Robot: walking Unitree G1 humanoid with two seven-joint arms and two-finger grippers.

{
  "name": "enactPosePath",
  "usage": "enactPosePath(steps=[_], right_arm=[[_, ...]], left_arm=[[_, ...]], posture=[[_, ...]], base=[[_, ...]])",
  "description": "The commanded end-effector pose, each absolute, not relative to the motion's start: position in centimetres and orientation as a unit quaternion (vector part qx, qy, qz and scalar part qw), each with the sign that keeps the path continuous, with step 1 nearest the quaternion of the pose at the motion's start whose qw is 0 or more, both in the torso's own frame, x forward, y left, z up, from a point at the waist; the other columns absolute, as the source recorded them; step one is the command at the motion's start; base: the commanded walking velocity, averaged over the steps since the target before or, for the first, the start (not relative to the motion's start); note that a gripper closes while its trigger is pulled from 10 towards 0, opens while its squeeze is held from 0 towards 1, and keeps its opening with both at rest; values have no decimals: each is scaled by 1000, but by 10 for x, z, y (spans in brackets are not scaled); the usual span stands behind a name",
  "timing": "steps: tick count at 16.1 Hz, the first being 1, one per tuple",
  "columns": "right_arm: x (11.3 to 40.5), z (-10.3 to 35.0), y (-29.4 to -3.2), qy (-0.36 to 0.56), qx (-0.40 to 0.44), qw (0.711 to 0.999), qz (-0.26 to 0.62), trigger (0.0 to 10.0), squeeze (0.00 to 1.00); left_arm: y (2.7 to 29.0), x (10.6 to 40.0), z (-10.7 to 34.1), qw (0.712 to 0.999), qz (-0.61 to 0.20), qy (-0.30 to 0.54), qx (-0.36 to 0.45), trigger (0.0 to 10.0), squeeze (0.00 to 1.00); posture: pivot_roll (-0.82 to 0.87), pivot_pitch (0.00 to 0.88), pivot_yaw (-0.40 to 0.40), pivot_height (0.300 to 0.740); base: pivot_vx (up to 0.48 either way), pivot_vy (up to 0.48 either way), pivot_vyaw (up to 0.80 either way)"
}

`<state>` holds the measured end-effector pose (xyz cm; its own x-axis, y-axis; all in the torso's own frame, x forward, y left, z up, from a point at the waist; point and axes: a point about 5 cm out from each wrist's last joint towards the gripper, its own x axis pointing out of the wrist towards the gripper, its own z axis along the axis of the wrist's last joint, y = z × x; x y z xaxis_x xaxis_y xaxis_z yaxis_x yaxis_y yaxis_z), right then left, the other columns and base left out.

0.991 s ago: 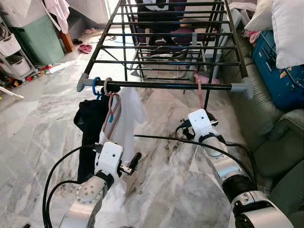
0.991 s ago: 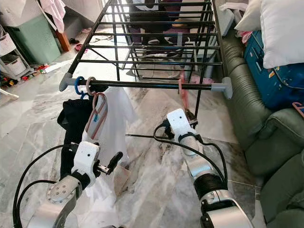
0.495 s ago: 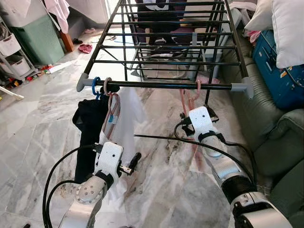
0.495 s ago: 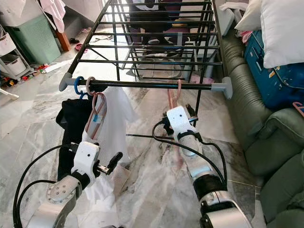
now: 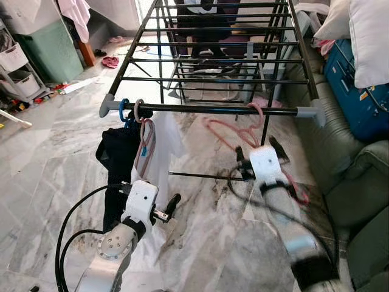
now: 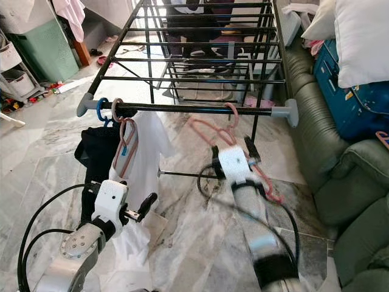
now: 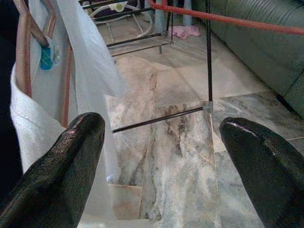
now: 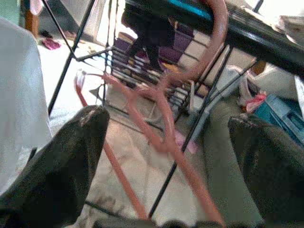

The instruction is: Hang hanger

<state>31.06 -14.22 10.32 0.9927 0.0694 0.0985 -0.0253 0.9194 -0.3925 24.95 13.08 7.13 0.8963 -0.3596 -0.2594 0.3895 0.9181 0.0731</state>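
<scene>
A pink hanger (image 5: 234,131) hangs by its hook on the front rail (image 5: 206,109) of the black drying rack, near the rail's right end, with its body slanting down to the right. My right gripper (image 5: 258,153) is open just below and in front of it; in the right wrist view the hanger (image 8: 161,114) sits beyond the spread fingers (image 8: 71,156), untouched. Lower left, my left gripper (image 5: 164,210) is open and holds nothing, close to a hung white garment (image 5: 167,143).
A black garment (image 5: 115,158) and the white one hang from blue and pink hooks at the rail's left end. A green sofa (image 5: 358,176) with a blue suitcase (image 5: 358,91) and white pillows runs along the right. A green bin (image 5: 48,52) and shelves stand far left.
The right gripper let go of the hanger and drew back and up. The hanger, held upright under the rail before, now hangs from the rail and has swung broadside.
</scene>
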Motion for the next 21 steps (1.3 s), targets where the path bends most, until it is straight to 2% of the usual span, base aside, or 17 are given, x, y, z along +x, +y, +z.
enactPosePath(steps=[1, 4, 5, 7, 8, 10, 14, 18, 21], right_arm=[[305, 108, -143, -62, -199, 978, 15, 10000, 0], [291, 111, -149, -63, -205, 977, 7, 10000, 0], [289, 115, -151, -64, -230, 971, -7, 10000, 0], [283, 117, -147, -68, -250, 966, 13, 10000, 0], [279, 114, -139, -57, -180, 981, 45, 10000, 0], [275, 116, -136, -78, -207, 974, 53, 10000, 0], [260, 105, -145, -22, -132, 987, 86, 10000, 0], [247, 102, -162, -12, -149, 988, 50, 10000, 0], [246, 100, -162, -10, -146, 988, 40, 10000, 0]], left_arm=[[134, 250, 70, 974, -182, 121, 64, 10000, 0], [132, 251, 73, 979, -169, 104, 53, 10000, 0], [133, 250, 75, 981, -161, 96, 48, 10000, 0], [140, 249, 76, 986, -134, 83, 43, 10000, 0], [145, 248, 77, 990, -113, 76, 47, 10000, 0], [155, 244, 78, 994, -73, 65, 45, 10000, 0], [170, 220, 66, 995, -46, 78, 38, 10000, 0], [174, 213, 64, 995, -36, 83, 44, 10000, 0], [172, 219, 66, 995, -44, 79, 49, 10000, 0]], posture=[[-24, 29, 70, 740], [-47, 27, 72, 740], [-53, 27, 71, 740], [-57, 16, 58, 740], [-56, 11, 53, 740], [-55, 9, 41, 740], [-48, 14, 21, 740], [-54, 21, 28, 740], [-57, 13, 50, 740]], base=[[0, 0, 0], [0, 0, 0], [0, 0, 0], [0, 0, 0], [0, 0, 0], [0, 0, 0], [0, 0, 0], [0, 0, 0], [0, 0, 0]])
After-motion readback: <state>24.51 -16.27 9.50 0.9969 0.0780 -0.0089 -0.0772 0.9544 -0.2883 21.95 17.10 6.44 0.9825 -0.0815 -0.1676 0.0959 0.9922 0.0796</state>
